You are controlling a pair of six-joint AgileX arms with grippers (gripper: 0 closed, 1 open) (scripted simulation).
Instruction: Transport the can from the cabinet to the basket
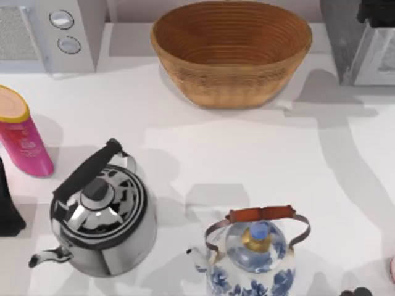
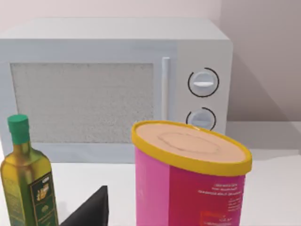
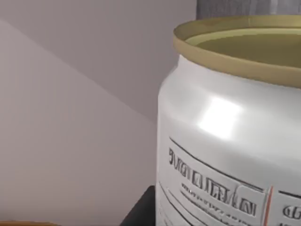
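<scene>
The can [image 3: 225, 141], silver with a gold rim and printed label, looms very close in the right wrist view, standing against a plain grey wall. My right gripper [image 1: 376, 11] is a dark shape over the grey cabinet [image 1: 364, 55] at the table's back right. The woven tan basket [image 1: 231, 92] sits at the back centre, left of the cabinet, with nothing inside. My left arm [image 1: 7, 209] rests parked at the left edge.
A white microwave [image 1: 55, 37] stands at the back left. In front of it are a pink cylinder with a yellow-rimmed top [image 1: 21, 139] and an olive oil bottle [image 2: 28, 183]. A black-and-chrome kettle [image 1: 102, 216] and a blue-and-white kettle [image 1: 256, 259] stand near the front.
</scene>
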